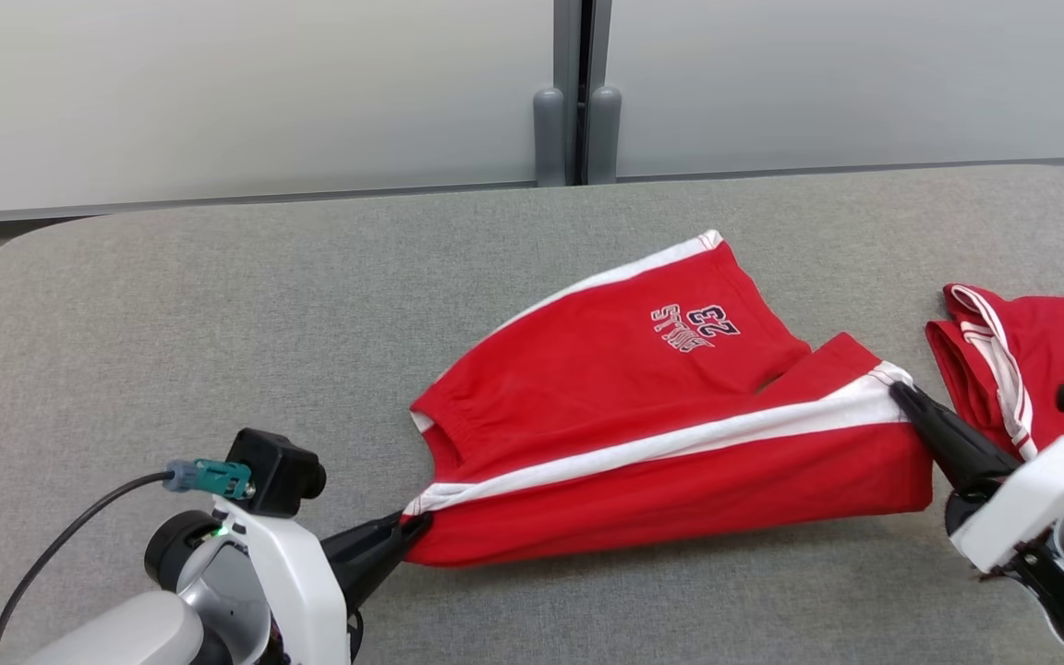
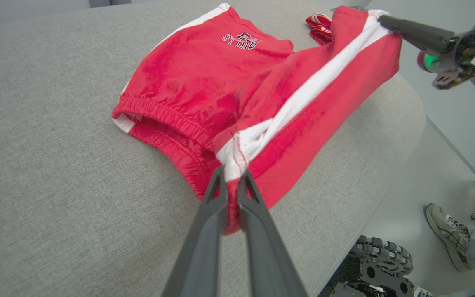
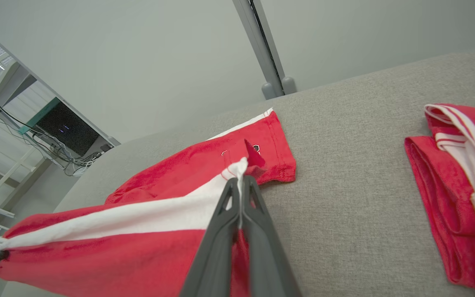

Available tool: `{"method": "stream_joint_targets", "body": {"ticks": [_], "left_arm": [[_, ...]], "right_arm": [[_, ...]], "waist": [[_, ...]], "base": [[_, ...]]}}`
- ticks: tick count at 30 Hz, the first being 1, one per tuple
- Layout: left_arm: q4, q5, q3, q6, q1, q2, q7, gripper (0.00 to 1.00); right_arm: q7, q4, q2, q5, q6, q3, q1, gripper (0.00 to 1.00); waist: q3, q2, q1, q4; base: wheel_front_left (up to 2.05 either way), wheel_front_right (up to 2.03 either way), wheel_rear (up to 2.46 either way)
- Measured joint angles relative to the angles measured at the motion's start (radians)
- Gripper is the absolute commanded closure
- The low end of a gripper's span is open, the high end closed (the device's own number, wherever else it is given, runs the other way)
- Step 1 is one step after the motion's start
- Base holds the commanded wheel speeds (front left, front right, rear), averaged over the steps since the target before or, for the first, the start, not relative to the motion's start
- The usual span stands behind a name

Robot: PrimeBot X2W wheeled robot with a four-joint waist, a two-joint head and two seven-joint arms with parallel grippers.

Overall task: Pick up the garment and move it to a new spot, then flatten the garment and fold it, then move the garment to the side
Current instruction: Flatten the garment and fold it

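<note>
The garment (image 1: 643, 388) is a pair of red shorts with white side stripes and a printed "23" logo, lying on the grey padded table (image 1: 218, 323). My left gripper (image 1: 417, 524) is shut on the waistband corner at the white stripe, seen close up in the left wrist view (image 2: 232, 177). My right gripper (image 1: 897, 388) is shut on the leg hem at the other end of the same stripe (image 3: 241, 181). The near leg (image 2: 303, 103) hangs stretched between both grippers, lifted off the table, while the far leg (image 3: 262, 144) lies flat.
A second red garment (image 1: 1021, 360) with white trim lies folded at the table's right edge (image 3: 460, 181). Behind the table stands a pale wall with a grey post (image 1: 576, 129). A person's shoe (image 2: 443, 231) and the robot's wheeled base (image 2: 377, 264) show beside the table.
</note>
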Motion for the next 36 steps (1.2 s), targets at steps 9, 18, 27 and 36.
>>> {"method": "stream_joint_targets", "body": {"ticks": [9,18,27,36], "left_arm": [[-0.113,-0.016,0.033,0.075,0.023,0.039,-0.007,1.00],[-0.010,0.013,0.076,0.074,-0.085,-0.060,-0.052,1.00],[0.068,0.066,0.089,0.071,-0.160,-0.127,-0.097,1.00],[0.128,0.094,0.094,0.069,-0.197,-0.187,-0.146,1.00]], "right_arm": [[-0.014,-0.050,-0.016,-0.035,0.000,-0.084,0.035,1.00],[0.025,0.028,0.070,-0.104,0.000,-0.159,-0.156,1.00],[0.071,0.129,0.108,-0.130,0.000,-0.164,-0.310,1.00],[0.069,0.229,0.128,-0.124,0.000,-0.133,-0.391,1.00]], "waist": [[0.016,0.0000,0.0000,0.004],[0.144,0.0000,0.0000,0.016],[0.263,0.0000,0.0000,0.056],[0.344,0.0000,0.0000,0.107]], "base": [[0.00,0.00,0.00],[0.00,0.00,0.00],[0.00,0.00,0.00],[0.00,0.00,0.00]]}}
